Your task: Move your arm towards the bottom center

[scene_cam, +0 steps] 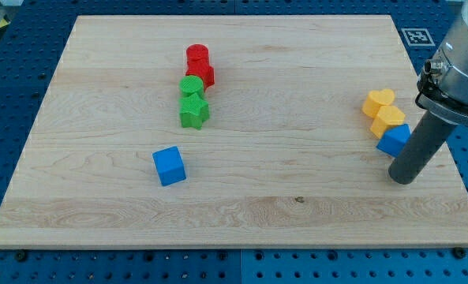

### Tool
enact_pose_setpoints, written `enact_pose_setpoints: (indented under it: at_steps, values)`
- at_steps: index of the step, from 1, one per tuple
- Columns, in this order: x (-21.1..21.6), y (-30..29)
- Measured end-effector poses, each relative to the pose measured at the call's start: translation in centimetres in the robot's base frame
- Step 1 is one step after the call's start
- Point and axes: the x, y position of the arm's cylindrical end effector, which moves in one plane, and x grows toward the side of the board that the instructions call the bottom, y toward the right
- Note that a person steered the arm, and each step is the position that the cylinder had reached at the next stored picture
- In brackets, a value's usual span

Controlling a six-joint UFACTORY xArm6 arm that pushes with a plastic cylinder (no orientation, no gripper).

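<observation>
My tip (pixel 402 179) rests on the wooden board (pixel 297 213) at the view's right, just below and right of a small blue block (pixel 394 140). Two yellow blocks sit above that one: a heart-like one (pixel 379 102) and another (pixel 389 119) touching the blue block. At the view's upper middle stands a column of blocks: a red cylinder (pixel 197 56), a red block (pixel 203 74), a green cylinder (pixel 191 86) and a green star-shaped block (pixel 193 110). A blue cube (pixel 169 166) lies alone, lower left of centre.
The board lies on a blue perforated table (pixel 5 95). A black-and-white marker tag (pixel 416 35) sits off the board's top right corner. The arm's grey body (pixel 462 63) hangs over the right edge.
</observation>
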Motion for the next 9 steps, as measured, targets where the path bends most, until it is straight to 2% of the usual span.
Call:
enact_pose_setpoints:
  at_steps: [2, 3, 4, 9]
  values:
    - [1.5, 0.0]
    - [6.3, -0.1]
    - [7.8, -0.7]
    - [7.9, -2.3]
